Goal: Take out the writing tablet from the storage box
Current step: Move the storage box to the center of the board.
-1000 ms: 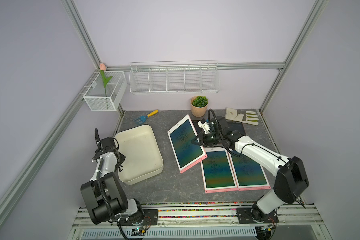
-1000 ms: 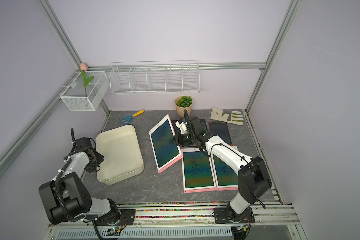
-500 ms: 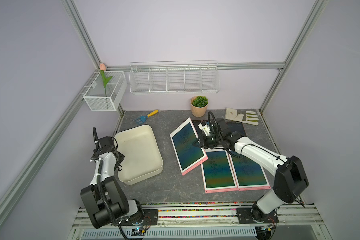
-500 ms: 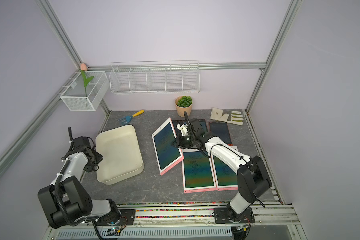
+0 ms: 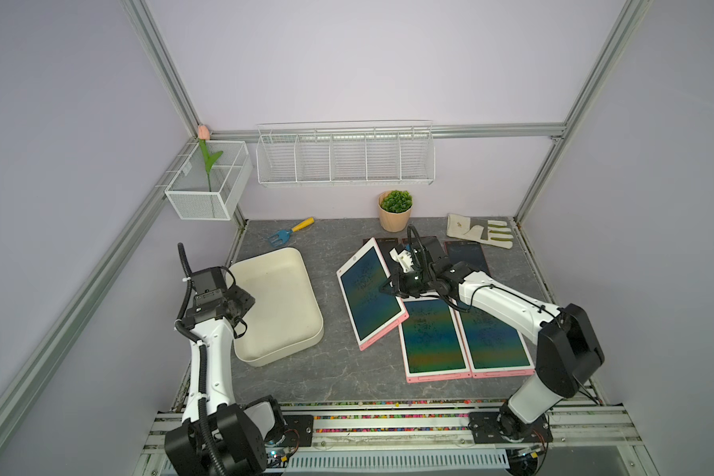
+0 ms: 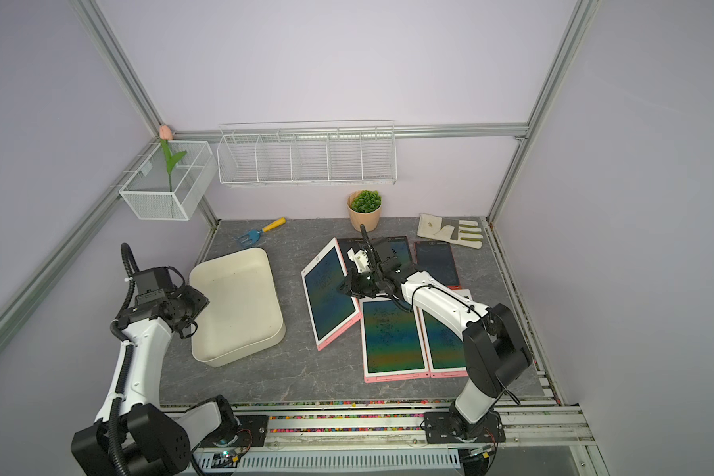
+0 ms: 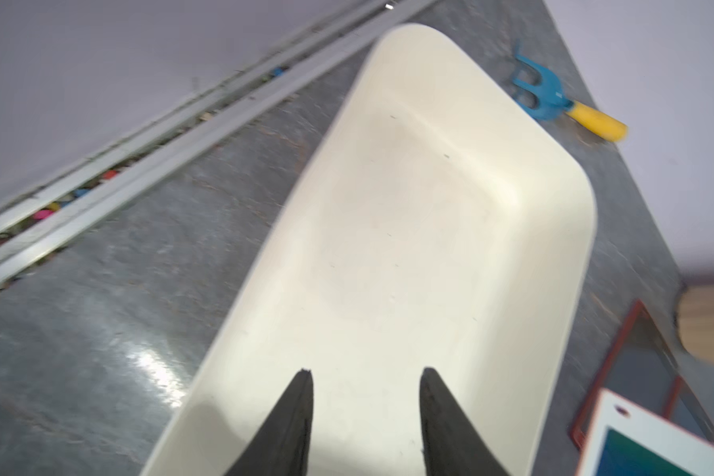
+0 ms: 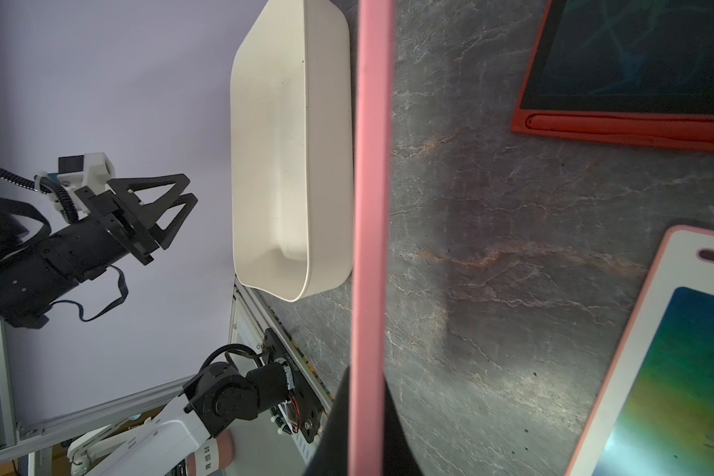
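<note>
The storage box [image 5: 289,342] is a cream-white bin at the left of the table, and its inside is bare in both top views [image 6: 240,313] and in the left wrist view [image 7: 429,226]. My left gripper [image 5: 244,303] hangs open over the box's left rim, its fingertips [image 7: 306,383] apart with nothing between them. The pink-framed writing tablet [image 5: 369,294] is outside the box, to its right, and tilted. My right gripper [image 5: 390,288] is shut on the tablet's right long edge. In the right wrist view that pink edge [image 8: 369,206] runs out from between the jaws.
Two more pink tablets [image 5: 431,336] [image 5: 493,338] lie flat at the front right, and dark red-framed ones [image 5: 466,255] lie behind the right arm. At the back are a plant pot [image 5: 395,210], a glove [image 5: 479,235], a blue garden fork [image 5: 291,230], a wire rack [image 5: 345,158] and a mesh basket [image 5: 209,181].
The right gripper has brought the held tablet lower. The left gripper has shifted slightly toward the box.
</note>
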Controlling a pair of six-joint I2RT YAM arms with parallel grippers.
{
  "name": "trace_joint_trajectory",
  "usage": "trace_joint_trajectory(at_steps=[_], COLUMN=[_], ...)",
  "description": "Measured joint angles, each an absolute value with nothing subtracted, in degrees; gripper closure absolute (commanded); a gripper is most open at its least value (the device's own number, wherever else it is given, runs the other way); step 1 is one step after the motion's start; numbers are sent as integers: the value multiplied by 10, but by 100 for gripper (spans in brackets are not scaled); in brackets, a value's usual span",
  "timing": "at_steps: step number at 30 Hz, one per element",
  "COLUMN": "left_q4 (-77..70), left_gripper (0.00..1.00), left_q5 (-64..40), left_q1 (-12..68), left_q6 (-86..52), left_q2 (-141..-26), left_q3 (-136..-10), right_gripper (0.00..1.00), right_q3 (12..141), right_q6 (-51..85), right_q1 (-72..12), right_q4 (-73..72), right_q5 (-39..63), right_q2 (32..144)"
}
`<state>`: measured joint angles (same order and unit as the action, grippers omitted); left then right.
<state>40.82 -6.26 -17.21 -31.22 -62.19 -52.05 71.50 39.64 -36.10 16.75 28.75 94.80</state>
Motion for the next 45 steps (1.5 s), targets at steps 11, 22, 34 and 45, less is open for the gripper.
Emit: trace_joint_trajectory(at_steps=[11,22,34,45], left_q4=[379,280,245,225], left_gripper=[56,56,56,58], left_q5=[-198,-194,-135,-116], left_q1=[18,222,241,241], left_q6=[-363,-453,-476,-477], left_q2=[-553,-605,-668,-753], left_q3=[-492,-446,-446,-444], right_gripper=[93,93,93,93], right_q3=[673,620,548,517], right_q6=[427,433,428,442], right_q1=[-365,-358,-311,-318], right_q4=[125,127,160,140], right_q5=[284,267,260,259], right_q2=[944,849,778,773])
